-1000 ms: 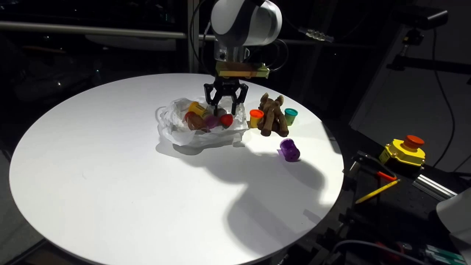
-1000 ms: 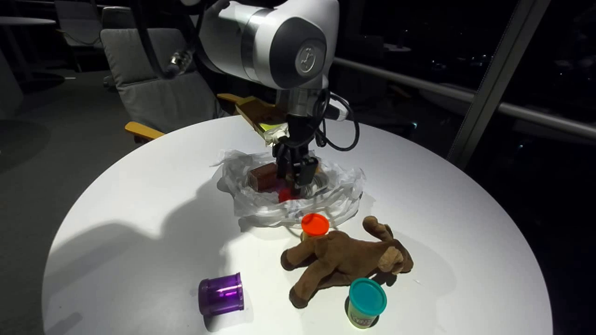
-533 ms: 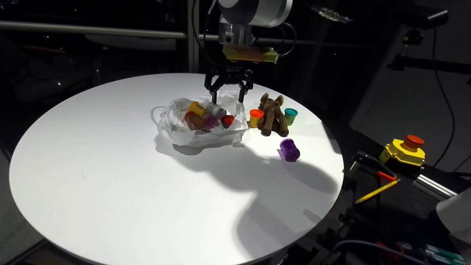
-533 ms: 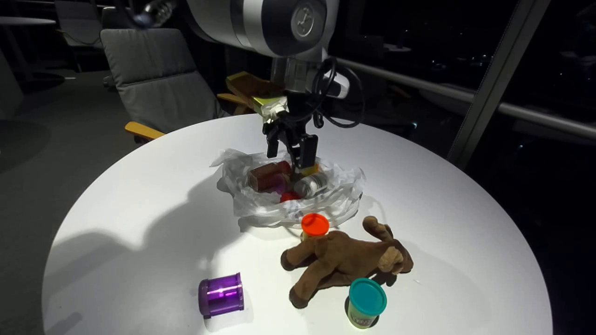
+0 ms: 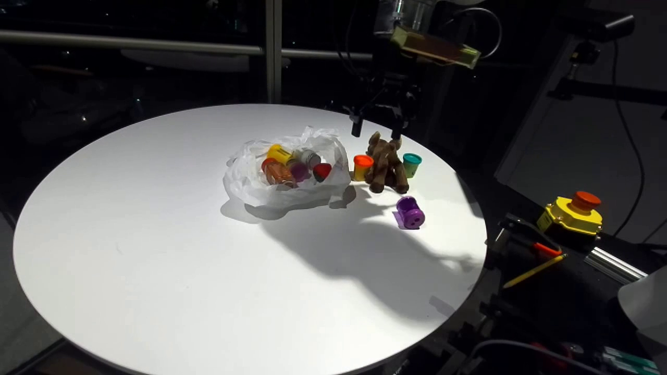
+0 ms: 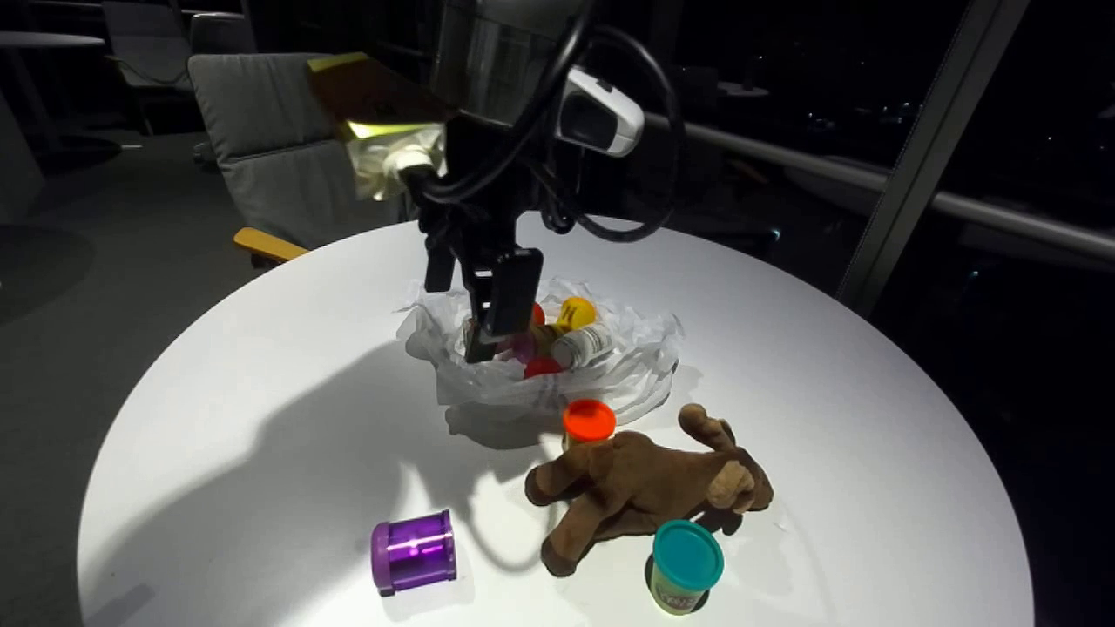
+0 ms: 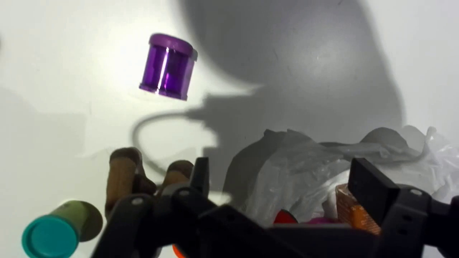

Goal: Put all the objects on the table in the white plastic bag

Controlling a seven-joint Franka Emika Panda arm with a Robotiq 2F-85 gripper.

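The white plastic bag [image 5: 284, 198] lies open on the table and also shows in the wrist view [image 7: 287, 175]. Inside are a yellow tub [image 5: 280, 154], an orange-brown bottle [image 5: 278, 173], a clear bottle [image 6: 582, 347], a red item [image 5: 322, 172] and something purple [image 5: 298, 171]. Outside it are a purple container [image 7: 167, 70] on its side, an orange-lidded tub [image 6: 590, 421], a brown plush animal [image 6: 649, 479] and a teal-lidded tub [image 6: 687, 557]. My gripper [image 5: 377, 130] is open and empty, raised above the table, beyond the plush in an exterior view. Its fingers [image 7: 281, 168] stand wide apart.
The round white table [image 5: 182, 281] ends close to the teal-lidded tub. A black side surface with a yellow emergency stop [image 5: 570, 216] and a pencil [image 5: 535, 271] is beyond its edge. A grey chair [image 6: 287, 148] stands behind the table.
My open gripper has risen out of the bag and moved sideways away from it, towards the plush side in an exterior view. The objects outside the bag have stayed in place.
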